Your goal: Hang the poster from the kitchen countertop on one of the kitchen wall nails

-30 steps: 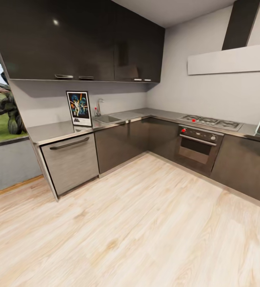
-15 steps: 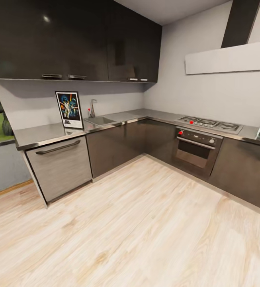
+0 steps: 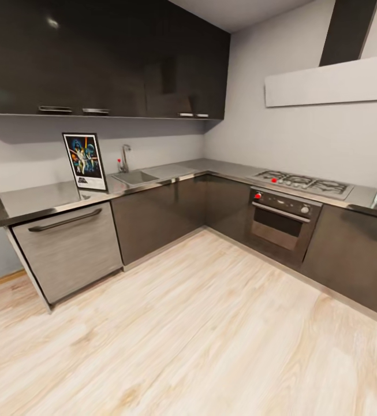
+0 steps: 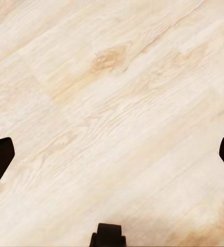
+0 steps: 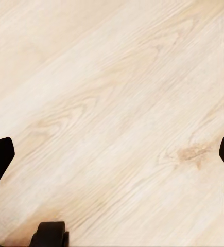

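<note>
Standing upright on the kitchen countertop [image 3: 44, 199], the poster [image 3: 85, 161] leans back against the pale wall, just beside the sink [image 3: 134, 177] and its tap [image 3: 124, 157]. Further along from the sink, past the worktop's corner, sit the hob [image 3: 302, 183] and the oven [image 3: 282, 222] beneath it. Dark upper cabinets [image 3: 96, 58] hang above the poster. Both the left gripper [image 4: 112, 154] and the right gripper [image 5: 112, 154] hang over the light wooden floor [image 3: 211, 335], each with its jaws spread wide and nothing between them.

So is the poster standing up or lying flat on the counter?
Standing upright: the poster rests on its bottom edge on the kitchen countertop, against the wall beside the sink.
</note>
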Controlling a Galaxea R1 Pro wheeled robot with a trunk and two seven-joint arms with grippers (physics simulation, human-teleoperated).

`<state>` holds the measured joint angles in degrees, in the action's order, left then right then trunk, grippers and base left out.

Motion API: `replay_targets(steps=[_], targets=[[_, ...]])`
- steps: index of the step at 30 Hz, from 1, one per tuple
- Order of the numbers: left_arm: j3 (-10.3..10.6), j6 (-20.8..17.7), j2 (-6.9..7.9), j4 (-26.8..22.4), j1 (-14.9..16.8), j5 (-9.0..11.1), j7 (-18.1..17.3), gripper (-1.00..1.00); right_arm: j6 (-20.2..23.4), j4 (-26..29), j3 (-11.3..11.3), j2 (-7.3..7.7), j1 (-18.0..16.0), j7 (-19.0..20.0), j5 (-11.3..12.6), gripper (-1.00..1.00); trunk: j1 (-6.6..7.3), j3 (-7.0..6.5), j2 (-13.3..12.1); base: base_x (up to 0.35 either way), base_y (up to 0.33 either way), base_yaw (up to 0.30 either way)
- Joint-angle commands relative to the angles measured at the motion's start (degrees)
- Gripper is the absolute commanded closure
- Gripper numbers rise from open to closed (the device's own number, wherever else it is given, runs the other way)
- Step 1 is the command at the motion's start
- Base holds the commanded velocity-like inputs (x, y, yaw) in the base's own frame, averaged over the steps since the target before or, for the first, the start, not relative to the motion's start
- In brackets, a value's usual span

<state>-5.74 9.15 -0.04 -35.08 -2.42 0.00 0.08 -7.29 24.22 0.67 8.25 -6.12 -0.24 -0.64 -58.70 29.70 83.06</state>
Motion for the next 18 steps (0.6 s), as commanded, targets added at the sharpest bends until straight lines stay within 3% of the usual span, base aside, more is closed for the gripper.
replay_targets(steps=[1,18], targets=[[-0.1,0.1,0.0,-0.1,0.0,0.0,0.0,-1.0,-0.2,-0.1,0.1,0.01,0.0,0.0,-0.1,-1.0,-0.03,0.05,0.0,0.277,-0.22,0.0],[-0.1,0.1,-0.05,-0.1,0.0,0.0,0.0,-1.0,-0.2,-0.1,0.1,-0.07,0.0,0.0,-0.1,-1.0,-0.03,0.05,0.0,0.277,-0.22,0.0]])
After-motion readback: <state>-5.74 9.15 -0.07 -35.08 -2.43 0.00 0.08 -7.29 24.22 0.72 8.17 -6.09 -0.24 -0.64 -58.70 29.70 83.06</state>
